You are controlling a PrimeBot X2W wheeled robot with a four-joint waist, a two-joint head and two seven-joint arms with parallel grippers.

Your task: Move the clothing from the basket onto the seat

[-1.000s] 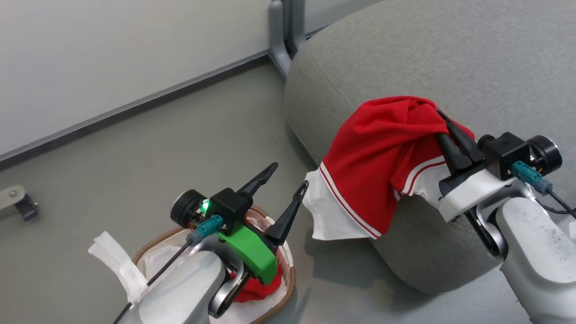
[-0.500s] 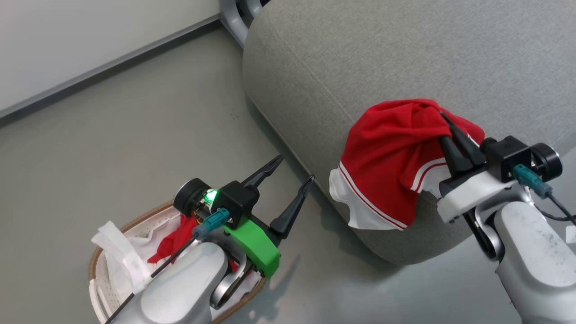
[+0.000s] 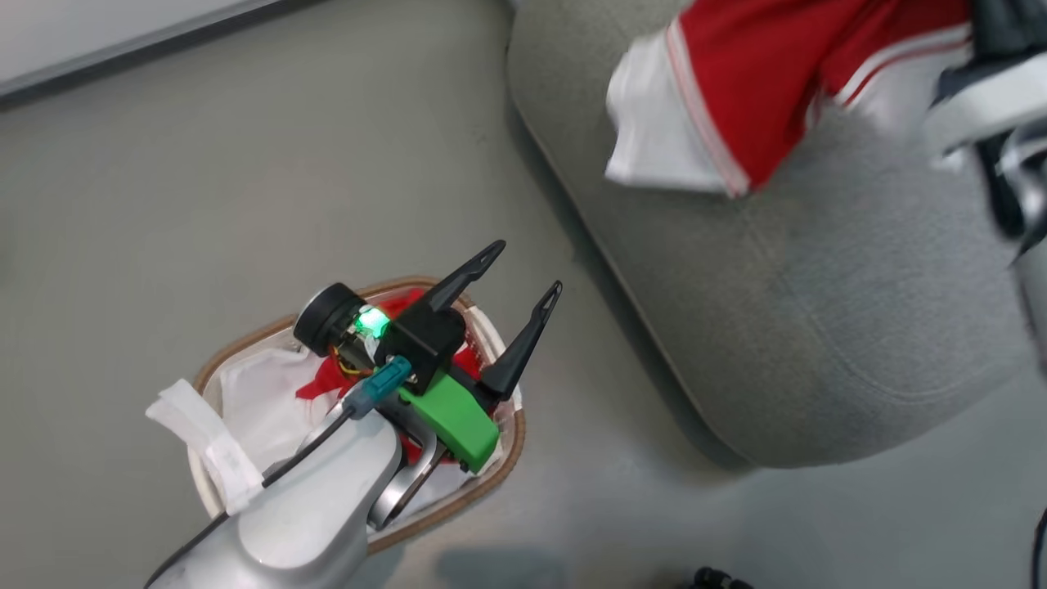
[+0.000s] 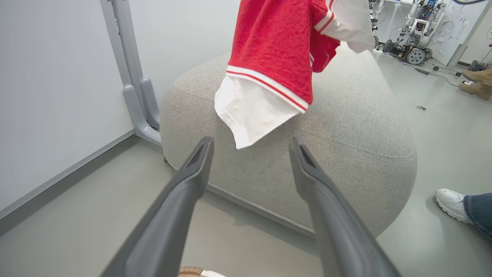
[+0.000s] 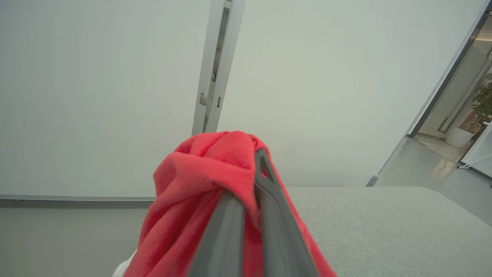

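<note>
Head view: my left gripper (image 3: 527,264) is hovering over the small cream-white perforated plastic basket with the brown woven-look rim (image 3: 237,352). Its fingers are spreading wide and holding nothing. Beneath it a bright red fabric garment (image 3: 321,383) is lying crumpled with loose white clothing fabric (image 3: 253,409) inside the basket.

The basket is standing on the grey floor (image 3: 204,204), near the rounded front edge of the large grey woven-fabric seat cushion (image 3: 818,327). Open floor is running left and ahead to the dark wall skirting (image 3: 123,56).

Right wrist view: my right gripper (image 5: 251,181) is pinching shut on a bunched fold of the second red garment (image 5: 200,177).

Left wrist view: that garment is hanging over the seat's near corner, its long axis running down from the pinch and its white band pointing downward. I cannot tell whether the band is touching the seat. A person's white shoe (image 4: 451,200) is resting on the floor to the seat's right.
</note>
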